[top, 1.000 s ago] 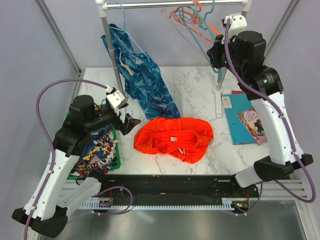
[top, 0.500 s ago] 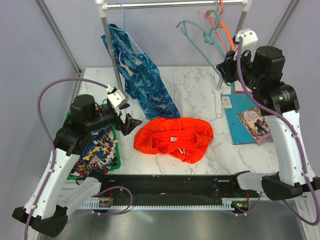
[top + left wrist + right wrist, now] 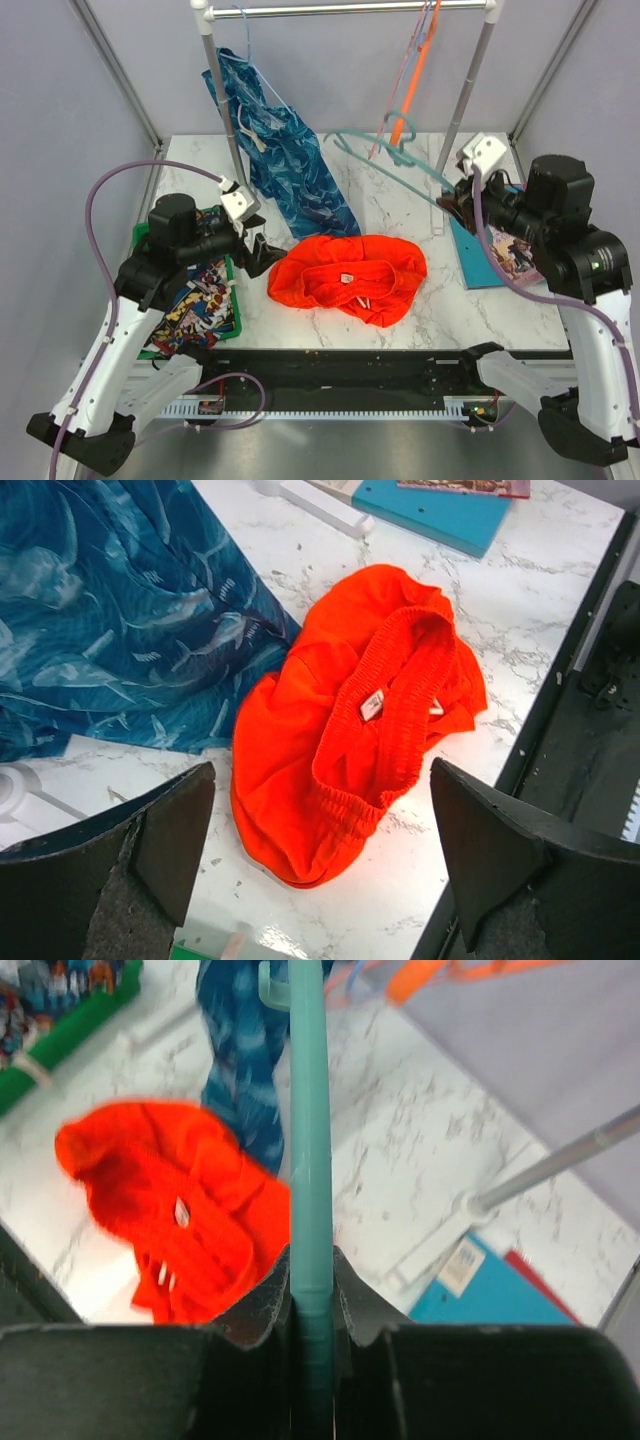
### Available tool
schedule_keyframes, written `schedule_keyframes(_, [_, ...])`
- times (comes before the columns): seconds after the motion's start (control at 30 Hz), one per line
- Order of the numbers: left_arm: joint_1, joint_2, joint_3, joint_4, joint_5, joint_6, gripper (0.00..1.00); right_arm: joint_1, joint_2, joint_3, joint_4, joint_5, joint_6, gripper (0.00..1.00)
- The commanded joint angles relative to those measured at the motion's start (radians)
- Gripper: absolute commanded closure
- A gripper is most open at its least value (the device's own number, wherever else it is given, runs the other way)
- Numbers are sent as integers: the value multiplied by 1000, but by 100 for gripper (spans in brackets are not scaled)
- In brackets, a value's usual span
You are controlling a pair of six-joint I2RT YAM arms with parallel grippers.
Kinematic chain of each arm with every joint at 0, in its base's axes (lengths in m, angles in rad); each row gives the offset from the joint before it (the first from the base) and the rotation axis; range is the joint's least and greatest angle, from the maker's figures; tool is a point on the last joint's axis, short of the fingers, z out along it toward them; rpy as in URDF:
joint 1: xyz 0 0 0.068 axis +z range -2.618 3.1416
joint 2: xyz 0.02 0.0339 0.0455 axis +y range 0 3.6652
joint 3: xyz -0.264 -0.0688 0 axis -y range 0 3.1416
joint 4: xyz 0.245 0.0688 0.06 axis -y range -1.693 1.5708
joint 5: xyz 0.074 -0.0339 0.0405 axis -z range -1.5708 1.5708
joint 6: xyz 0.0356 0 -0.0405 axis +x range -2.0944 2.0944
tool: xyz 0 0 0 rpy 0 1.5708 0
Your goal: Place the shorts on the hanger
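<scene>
The orange-red shorts (image 3: 348,277) lie crumpled in the middle of the marble table, waistband up, also seen in the left wrist view (image 3: 345,725) and the right wrist view (image 3: 170,1220). My left gripper (image 3: 262,252) hovers just left of them, open, with nothing between its fingers (image 3: 160,830). My right gripper (image 3: 457,196) is shut on the teal hanger (image 3: 385,160), which sticks out to the left above the table, off the rail. In the right wrist view the hanger (image 3: 310,1140) runs straight up from between the pinched fingers (image 3: 265,1305).
A blue patterned garment (image 3: 285,160) hangs from the rail (image 3: 350,8) at back left. An orange hanger (image 3: 412,75) and a pale one stay on the rail. A green tray (image 3: 236,318) with comic-print cloth sits left. Teal books (image 3: 490,245) lie right, beside the rack's post (image 3: 462,100).
My right arm has come down and forward from the rail, carrying the teal hanger off it and over the table. The left arm has barely shifted, and the shorts have not moved.
</scene>
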Motion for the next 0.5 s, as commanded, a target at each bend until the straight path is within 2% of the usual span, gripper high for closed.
schedule_keyframes(0.0, [4,-32,-49,36,87,29,6,0,-136,-76,-219,-40,-222,100])
schedule_keyframes(0.13, [4,-27,-84,43,116,104,7,0,-271,-181,-320,-71,-358,100])
schedule_keyframes(0.2, [4,-21,-101,40,160,170,9,-1,-315,-211,-371,-147,-466,100])
schedule_keyframes(0.3, [-11,-20,-143,59,226,262,9,0,-337,-266,-431,-238,-564,100])
schedule_keyframes(0.47, [-82,16,-158,63,202,353,9,0,-284,-340,-443,-390,-630,99])
